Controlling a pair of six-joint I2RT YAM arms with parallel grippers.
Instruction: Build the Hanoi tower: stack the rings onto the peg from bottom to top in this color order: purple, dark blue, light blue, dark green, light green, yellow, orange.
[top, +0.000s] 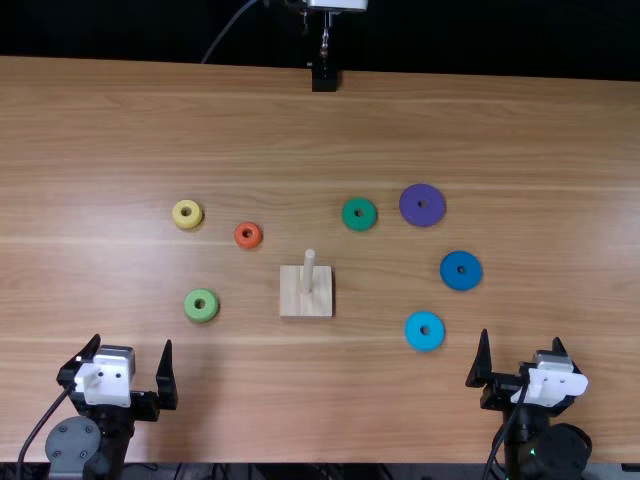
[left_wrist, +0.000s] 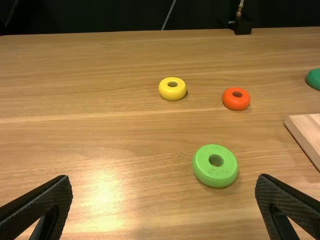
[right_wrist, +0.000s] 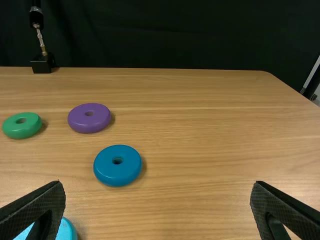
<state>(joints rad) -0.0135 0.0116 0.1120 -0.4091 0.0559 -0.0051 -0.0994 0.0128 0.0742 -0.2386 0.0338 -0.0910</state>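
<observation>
My left gripper (top: 136, 372) stands open at the near left, below the light green ring (top: 201, 305); its fingers are wide apart in the left wrist view (left_wrist: 164, 192). My right gripper (top: 522, 365) is open at the near right, and nothing lies between its fingers in the right wrist view (right_wrist: 157, 195). The bare peg (top: 309, 272) rises from a square wooden base (top: 292, 300). Left of it lie the yellow ring (top: 176, 215) and orange ring (top: 241, 236). To its right are the dark green (top: 348, 214), purple (top: 408, 206), dark blue (top: 447, 271) and light blue (top: 412, 333) rings, all flat on the table.
The wooden table (top: 400, 120) spans the space in front of both arms. Past its far edge hangs a dark cloth, and a small black stand (top: 324, 78) with a metal rod is at that edge, beyond the rings.
</observation>
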